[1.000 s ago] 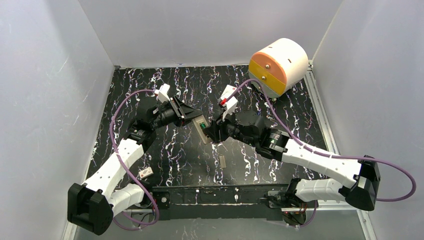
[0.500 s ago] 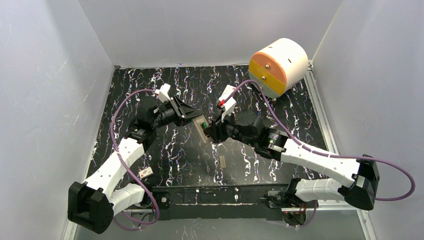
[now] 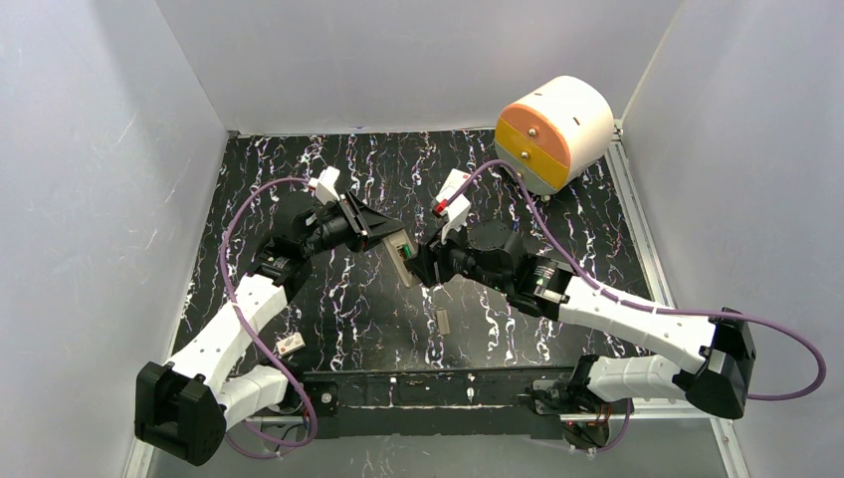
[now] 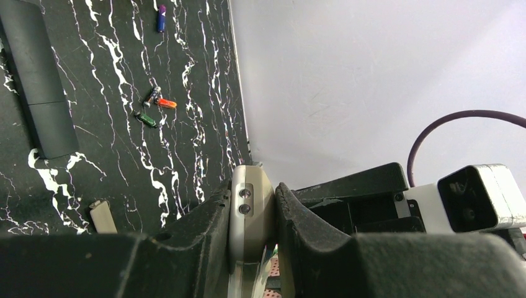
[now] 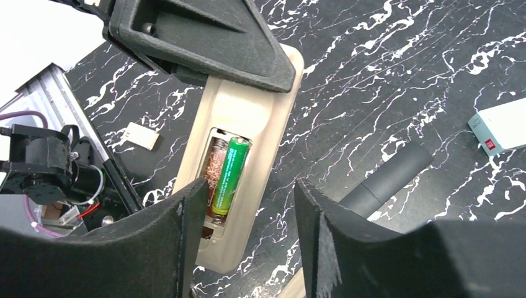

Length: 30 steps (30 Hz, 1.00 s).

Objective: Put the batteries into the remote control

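Note:
My left gripper is shut on the top end of the remote control and holds it above the mat, its greyish-beige back facing my right gripper. In the right wrist view the remote has its battery bay open, with one green battery seated in it beside a bare copper slot. My right gripper is open and empty, its jaws at the remote's lower end. In the left wrist view my left gripper clamps the remote. Loose batteries lie far off on the mat: green, red, dark.
A beige battery cover lies on the mat below the grippers. A long black bar and a white box with a red mark lie nearby. A purple battery lies further off. An orange-and-white drum stands at the back right.
My right gripper has opened slightly wider. My left gripper's hold on the remote is unchanged.

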Tool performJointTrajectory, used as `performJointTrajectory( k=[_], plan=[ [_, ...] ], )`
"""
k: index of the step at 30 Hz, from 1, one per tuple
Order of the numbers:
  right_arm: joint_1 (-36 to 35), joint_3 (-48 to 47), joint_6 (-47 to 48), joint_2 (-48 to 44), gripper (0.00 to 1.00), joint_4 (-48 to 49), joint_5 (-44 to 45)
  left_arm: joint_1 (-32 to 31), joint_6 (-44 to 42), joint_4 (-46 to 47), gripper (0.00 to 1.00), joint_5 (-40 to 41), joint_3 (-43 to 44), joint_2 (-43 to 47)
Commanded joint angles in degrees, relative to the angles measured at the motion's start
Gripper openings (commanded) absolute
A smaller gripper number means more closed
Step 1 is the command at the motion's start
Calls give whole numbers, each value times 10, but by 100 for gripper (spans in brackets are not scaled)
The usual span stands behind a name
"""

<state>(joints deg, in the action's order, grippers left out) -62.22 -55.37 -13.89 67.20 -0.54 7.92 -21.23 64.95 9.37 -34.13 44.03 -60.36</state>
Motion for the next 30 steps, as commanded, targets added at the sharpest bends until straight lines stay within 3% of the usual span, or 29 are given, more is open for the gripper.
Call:
performJointTrajectory(
  k=[1,9,12,16,21,25,30],
  plan=[
    [-2,-17,-20,-23,64,24,1,-3,-12,9,0,-6,20,6],
    [-2,3,-98,-64,76,75,2,-3,-30,0,0,9,30,4],
    [-1,38,-215,-72,79,118,86,-3,-31,-1,0,19,33,3],
    [6,61,-516,-85,97,15,269,-3,-14,-1,0,38,34,3],
    [55,121,-679,-108,99,66,209,-3,-10,0,0,48,38,-2],
    [71,178,-794,-109,96,167,148,-4,-13,0,0,55,47,-9],
    [72,204,-852,-69,93,270,83,-3,-10,13,0,53,61,-25]
  ],
)
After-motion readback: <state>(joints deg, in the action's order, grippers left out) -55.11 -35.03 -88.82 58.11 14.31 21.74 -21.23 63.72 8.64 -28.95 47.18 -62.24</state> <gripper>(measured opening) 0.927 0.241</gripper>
